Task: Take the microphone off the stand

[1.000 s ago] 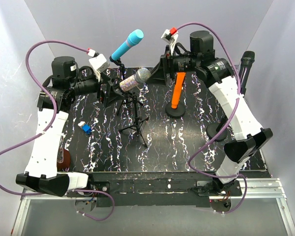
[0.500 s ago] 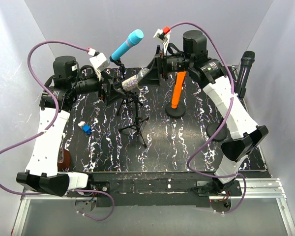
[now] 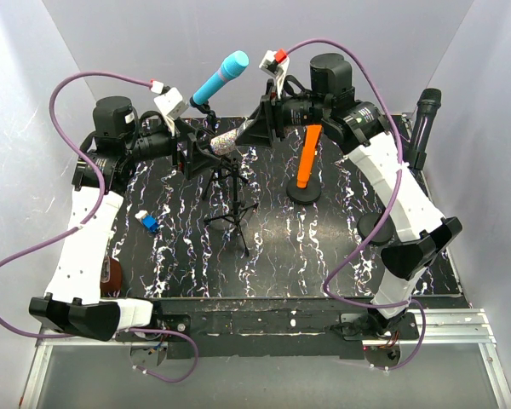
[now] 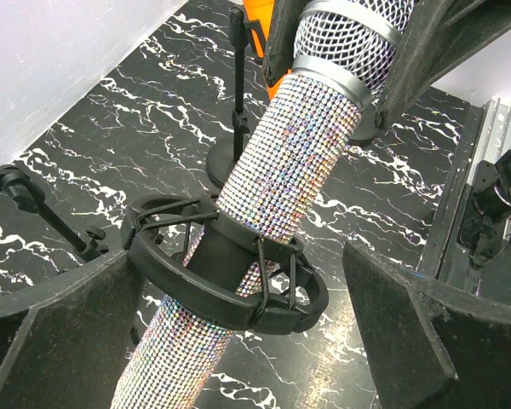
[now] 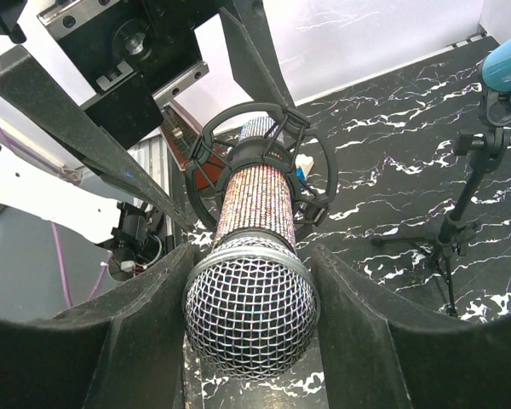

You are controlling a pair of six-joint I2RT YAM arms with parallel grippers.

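Pinches the mesh head of the glitter microphone (image 5: 254, 213), seated tilted in the shock mount (image 4: 175, 277) of the stand (image 3: 236, 206), with the right gripper (image 3: 252, 131), apparently to draw it out along its axis; spreads the left gripper (image 3: 193, 158) wide astride that mount, likely to brace it

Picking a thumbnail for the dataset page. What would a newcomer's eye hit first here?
The rhinestone microphone, slanted in its black shock mount on a tripod left of the table's centre. Both arms meet at it: the right gripper hugs the mesh head, and the left gripper stands open around the mount. Next comes the bright blue microphone at the back.
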